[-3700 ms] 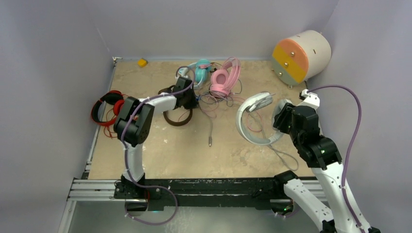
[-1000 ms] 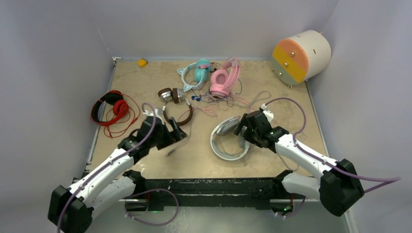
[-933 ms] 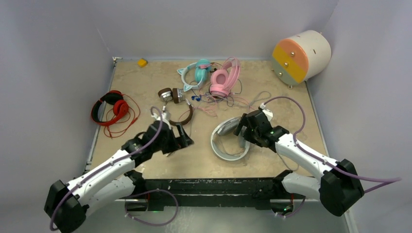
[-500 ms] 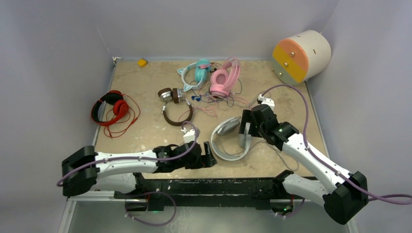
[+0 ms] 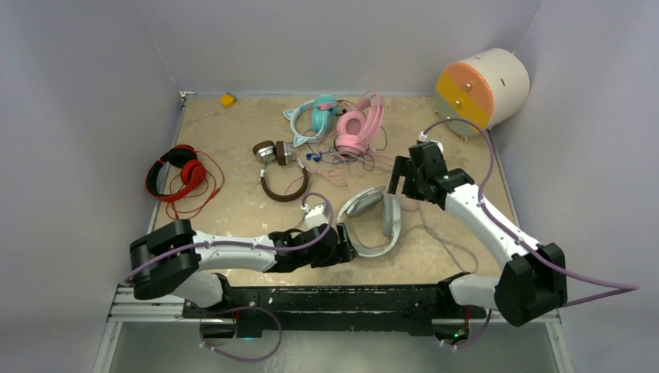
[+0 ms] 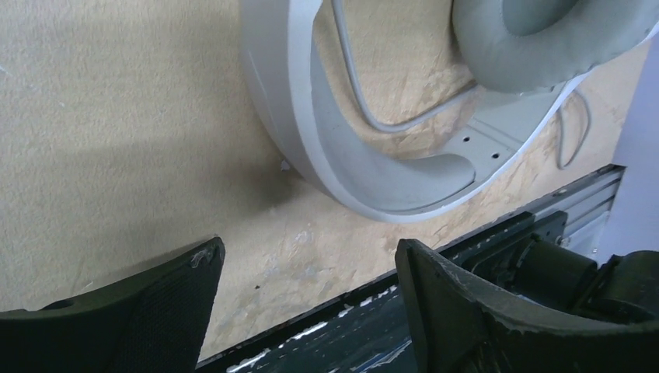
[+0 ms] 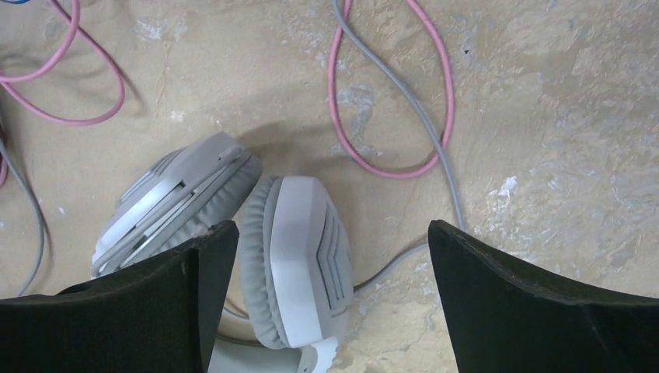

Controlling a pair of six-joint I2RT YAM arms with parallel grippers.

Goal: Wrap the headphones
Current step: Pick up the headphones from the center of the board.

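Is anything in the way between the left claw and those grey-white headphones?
Nothing visible. The left gripper is open, and in its wrist view only bare table lies between it and the band of the grey-white headphones. The thin grey cable sits beyond the band.

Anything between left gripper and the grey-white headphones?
No. Left wrist view shows only bare table between the open left gripper and the band of the grey-white headphones; no contact.

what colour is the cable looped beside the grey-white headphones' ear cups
Pink; the cable shows best in the right wrist view.
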